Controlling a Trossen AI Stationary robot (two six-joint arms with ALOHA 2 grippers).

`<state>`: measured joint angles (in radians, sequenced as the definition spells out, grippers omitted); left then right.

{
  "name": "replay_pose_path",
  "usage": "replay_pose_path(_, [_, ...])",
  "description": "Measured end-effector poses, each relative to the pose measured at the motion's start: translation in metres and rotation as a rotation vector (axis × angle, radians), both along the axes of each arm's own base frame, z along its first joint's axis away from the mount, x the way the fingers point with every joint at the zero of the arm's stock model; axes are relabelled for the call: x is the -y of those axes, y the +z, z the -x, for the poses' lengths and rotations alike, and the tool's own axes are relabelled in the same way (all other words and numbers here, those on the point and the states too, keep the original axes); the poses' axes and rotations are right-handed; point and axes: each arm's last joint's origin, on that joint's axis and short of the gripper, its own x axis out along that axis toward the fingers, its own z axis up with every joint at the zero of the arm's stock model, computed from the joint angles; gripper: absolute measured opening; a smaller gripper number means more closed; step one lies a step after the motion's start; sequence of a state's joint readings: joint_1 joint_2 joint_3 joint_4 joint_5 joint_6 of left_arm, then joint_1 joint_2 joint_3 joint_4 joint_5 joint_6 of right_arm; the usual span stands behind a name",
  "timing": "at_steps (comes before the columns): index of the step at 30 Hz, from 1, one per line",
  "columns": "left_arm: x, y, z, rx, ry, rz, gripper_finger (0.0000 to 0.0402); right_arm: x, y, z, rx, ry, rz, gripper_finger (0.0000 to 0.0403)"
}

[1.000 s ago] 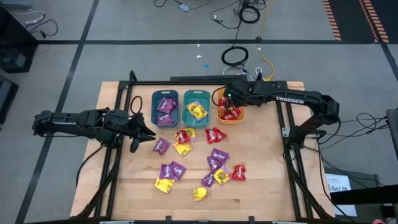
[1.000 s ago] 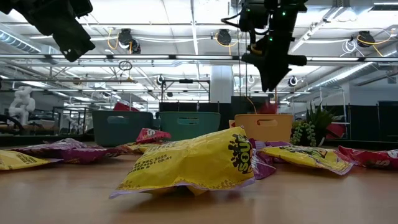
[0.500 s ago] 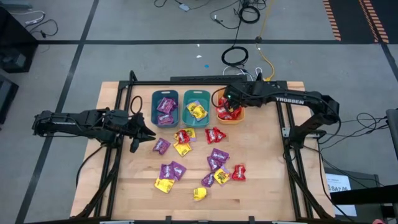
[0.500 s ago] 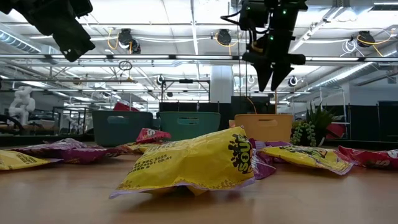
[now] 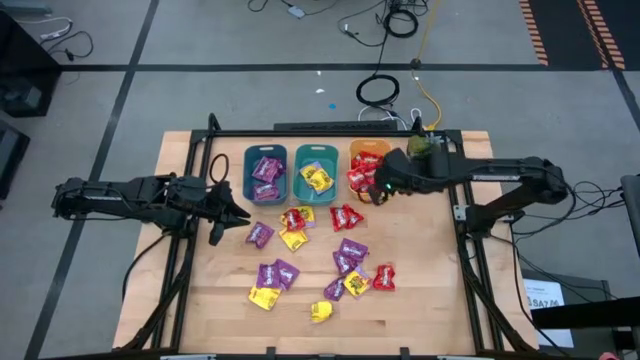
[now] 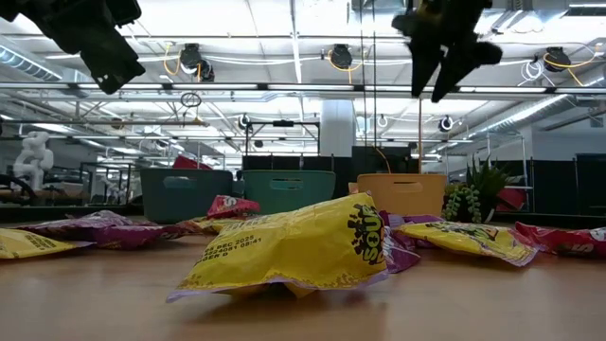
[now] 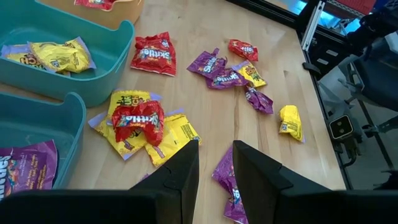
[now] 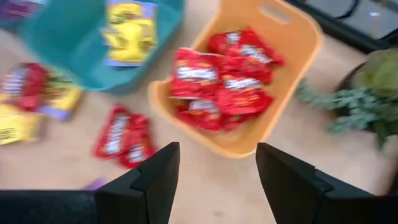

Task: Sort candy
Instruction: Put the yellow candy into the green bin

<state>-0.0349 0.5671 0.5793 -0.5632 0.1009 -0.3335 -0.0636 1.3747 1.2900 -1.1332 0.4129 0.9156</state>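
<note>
Loose candy packets (image 5: 318, 250) in purple, yellow and red lie scattered on the wooden table. Other packets sit sorted in three bins: purple in the left teal bin (image 5: 265, 172), yellow in the right teal bin (image 5: 316, 172), red in the orange bin (image 8: 292, 43). My right gripper (image 5: 379, 190) hovers open and empty above the table, just by the orange bin's near edge. A red packet (image 8: 121, 137) lies below it. My left gripper (image 5: 240, 214) hangs at the table's left, above the loose packets. Its fingers (image 7: 180, 174) stand a little apart with nothing between them.
A small green plant (image 5: 420, 147) stands to the right of the orange bin at the table's far edge. Black frame rails (image 5: 470, 260) run along the table's sides. Bare wood lies between the loose packets and the right rail.
My right gripper has opened above the orange bin. It has then risen and swung away toward the table's near edge, and now hangs past the bin's near rim. The left arm and the loose candy have stayed put.
</note>
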Motion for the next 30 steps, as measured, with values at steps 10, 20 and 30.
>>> replay_pose_path(10, [0.0, 0.0, 0.0, 0.0, 0.0, 0.0, 0.0107, -0.061, 0.001, -0.003, 0.135, 0.008, -0.084, 0.0203])
replay_pose_path(20, [0.0, 0.001, 0.0, 0.006, 0.0, 0.0, 0.0107, -0.127, -0.026, -0.01, 0.113, 0.072, -0.115, 0.0203])
replay_pose_path(30, [0.0, 0.001, -0.001, 0.01, 0.0, 0.001, 0.0107, -0.144, -0.047, -0.025, 0.032, 0.168, -0.188, 0.0203])
